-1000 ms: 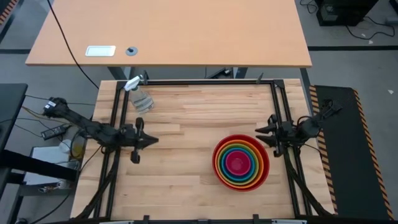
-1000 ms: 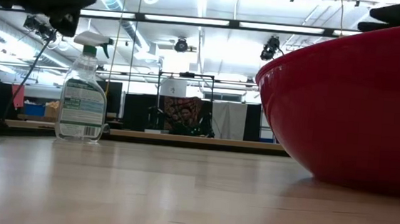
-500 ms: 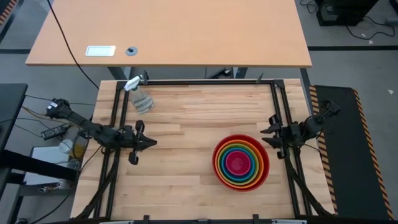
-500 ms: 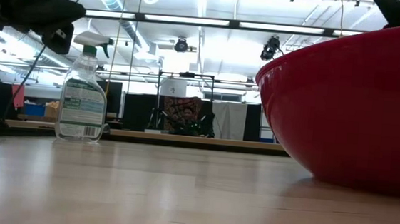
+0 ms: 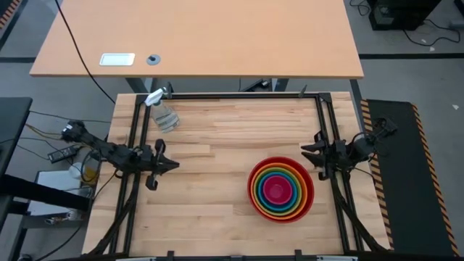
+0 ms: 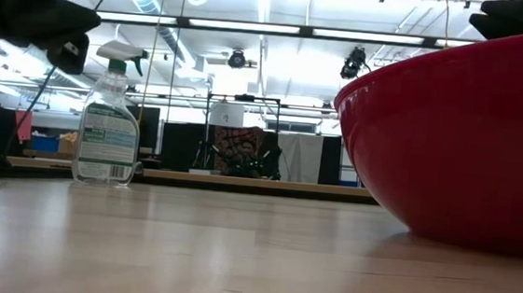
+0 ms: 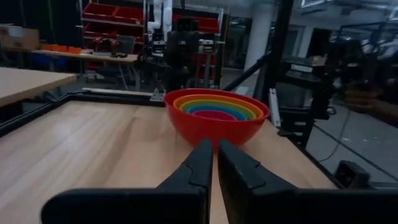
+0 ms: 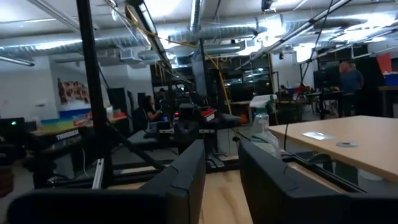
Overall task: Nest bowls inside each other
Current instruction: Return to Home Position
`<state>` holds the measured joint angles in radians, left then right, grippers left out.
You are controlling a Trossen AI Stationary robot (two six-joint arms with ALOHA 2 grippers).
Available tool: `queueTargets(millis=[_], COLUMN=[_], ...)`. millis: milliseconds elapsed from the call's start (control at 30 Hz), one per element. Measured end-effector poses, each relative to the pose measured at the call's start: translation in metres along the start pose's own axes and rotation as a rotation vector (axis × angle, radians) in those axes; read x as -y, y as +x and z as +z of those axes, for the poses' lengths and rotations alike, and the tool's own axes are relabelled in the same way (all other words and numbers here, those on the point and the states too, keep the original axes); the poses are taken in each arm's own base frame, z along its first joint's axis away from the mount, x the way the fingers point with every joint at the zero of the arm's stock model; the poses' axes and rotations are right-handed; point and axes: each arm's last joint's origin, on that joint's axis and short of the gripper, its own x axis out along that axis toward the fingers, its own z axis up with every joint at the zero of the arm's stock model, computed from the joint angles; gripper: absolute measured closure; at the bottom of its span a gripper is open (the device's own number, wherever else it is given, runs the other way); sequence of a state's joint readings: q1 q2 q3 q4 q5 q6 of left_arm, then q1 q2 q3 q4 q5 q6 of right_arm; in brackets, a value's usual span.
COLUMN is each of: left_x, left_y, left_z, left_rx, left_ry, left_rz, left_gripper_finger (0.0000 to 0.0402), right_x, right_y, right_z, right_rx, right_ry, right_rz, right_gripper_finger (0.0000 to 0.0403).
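The bowls [image 5: 280,190] sit one inside another, near right on the table [image 5: 217,141]. The left gripper [image 5: 172,164] is at the left edge, fingers pressed together. The right gripper [image 5: 304,152] is at the right edge, fingers apart. A spray bottle [image 5: 164,114] stands far left.

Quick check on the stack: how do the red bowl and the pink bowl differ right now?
The red bowl is the largest; the pink bowl is the smallest. Red is outermost and rests directly on the table; pink is innermost, at the nest's centre, off the wood. Both are round, smooth, upright and part of the same nest.
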<state>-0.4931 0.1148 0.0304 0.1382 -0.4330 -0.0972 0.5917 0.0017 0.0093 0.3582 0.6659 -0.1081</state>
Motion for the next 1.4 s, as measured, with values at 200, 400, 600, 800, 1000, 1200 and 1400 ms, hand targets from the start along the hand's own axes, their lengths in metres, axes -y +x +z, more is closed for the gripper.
queueTargets(millis=[200,400,600,800,1000,1200,1400], left_x=[-0.002,-0.003,-0.004,-0.004,-0.004,-0.004,-0.004], left_y=[-0.003,-0.004,-0.004,-0.004,-0.004,-0.004,-0.004], left_z=[-0.008,-0.006,-0.006,-0.006,-0.006,-0.006,-0.006], left_rx=[-0.016,0.007,0.007,0.007,0.006,0.006,0.006], left_ry=[-0.031,-0.065,-0.072,-0.068,-0.067,-0.066,-0.065], left_rz=[-0.007,0.04,0.042,0.042,0.042,0.042,0.042], left_gripper_finger=[0.0375,0.0375,0.0374,0.0374,0.0374,0.0374,0.0374], right_x=[0.006,0.012,0.011,0.011,0.011,0.011,0.011], right_y=[0.001,0.0,0.001,0.001,0.001,0.001,0.001], right_z=[-0.007,-0.003,-0.002,-0.002,-0.002,-0.002,-0.002], right_rx=[-0.055,0.0,0.015,0.014,0.014,0.014,0.014], right_ry=[0.005,0.187,0.24,0.24,0.24,0.24,0.24], right_rz=[-0.168,-0.345,-0.294,-0.278,-0.278,-0.278,-0.277], right_gripper_finger=[0.0316,0.032,0.0321,0.0321,0.0321,0.0321,0.0321])
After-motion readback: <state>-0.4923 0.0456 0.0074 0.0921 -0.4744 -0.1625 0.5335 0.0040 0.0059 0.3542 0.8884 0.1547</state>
